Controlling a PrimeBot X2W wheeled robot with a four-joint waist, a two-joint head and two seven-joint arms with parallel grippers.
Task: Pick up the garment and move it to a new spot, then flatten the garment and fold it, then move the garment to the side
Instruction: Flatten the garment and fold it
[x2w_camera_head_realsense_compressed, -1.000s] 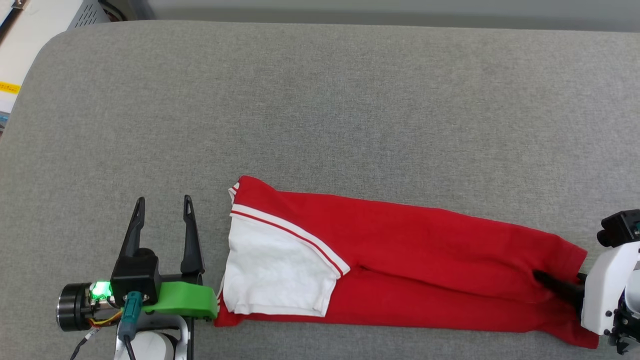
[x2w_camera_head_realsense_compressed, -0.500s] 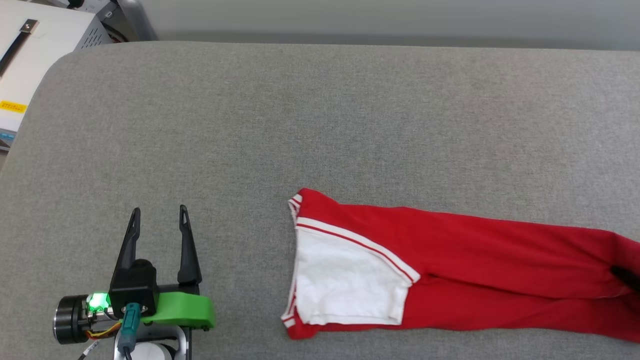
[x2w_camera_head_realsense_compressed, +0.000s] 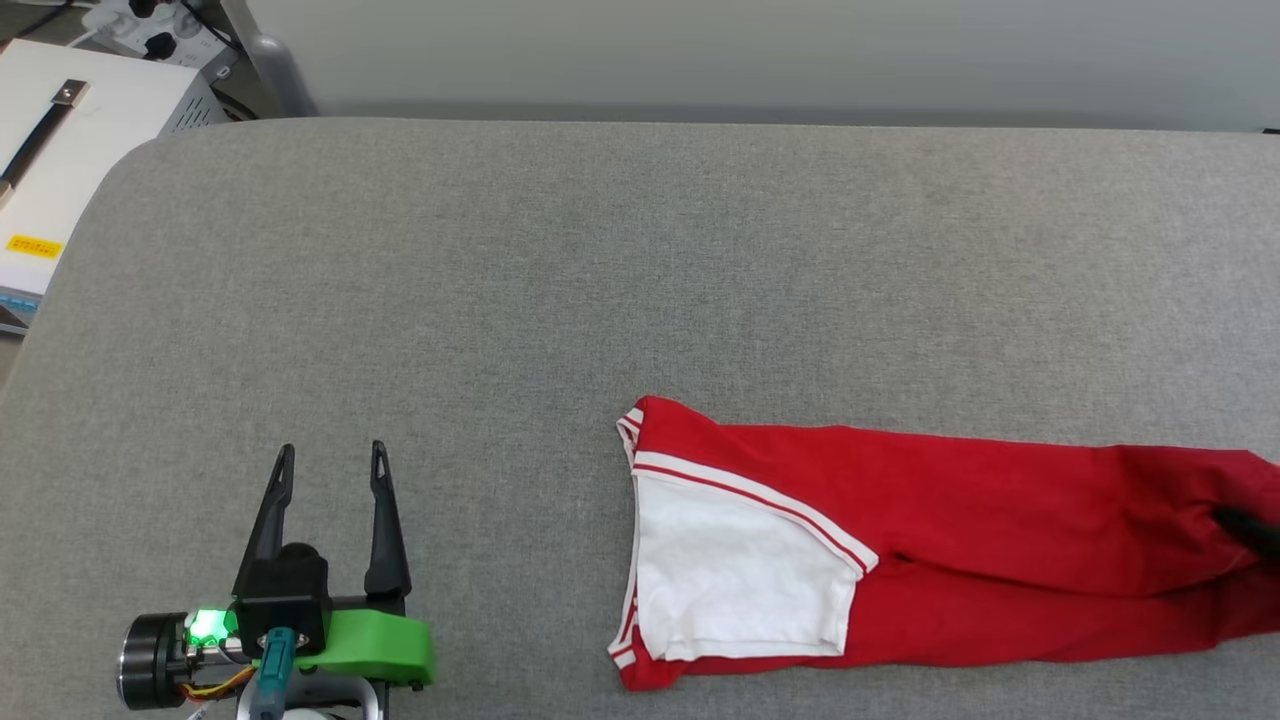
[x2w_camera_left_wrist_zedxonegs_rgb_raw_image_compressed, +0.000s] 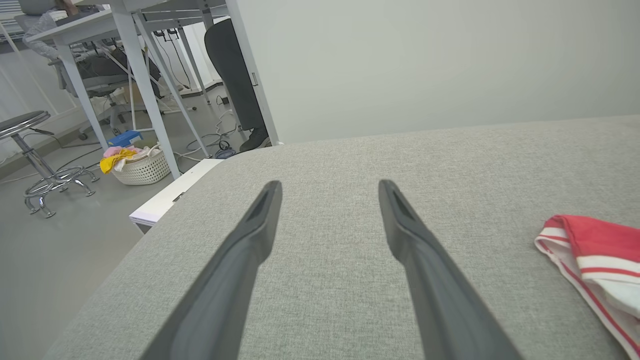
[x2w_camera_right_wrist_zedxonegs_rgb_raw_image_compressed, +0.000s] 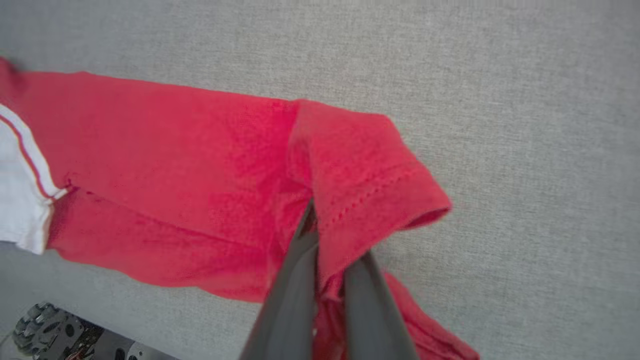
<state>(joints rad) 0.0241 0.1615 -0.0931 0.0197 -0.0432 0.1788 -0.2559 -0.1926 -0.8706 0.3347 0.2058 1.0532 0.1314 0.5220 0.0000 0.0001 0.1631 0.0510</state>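
The worktop (x2w_camera_head_realsense_compressed: 600, 250) is covered in grey woven cloth, matt and rough. The garment (x2w_camera_head_realsense_compressed: 1000, 540) is made of matt knit cloth. Left of the garment, the left tool (x2w_camera_head_realsense_compressed: 333, 448) is formed of matt dark plastic, its green bracket (x2w_camera_head_realsense_compressed: 370, 635) of smooth plastic.

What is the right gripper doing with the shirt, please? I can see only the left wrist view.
Observer: The right gripper is shut on the garment, pinching a bunched red edge with a stitched hem between its two fingers.
Operator: Thank you. How does the rest of the shirt lie?
Observer: In the head view it lies folded into a long, narrow strip on the grey padded surface, with a white sleeve on top at the end farthest from that grip.
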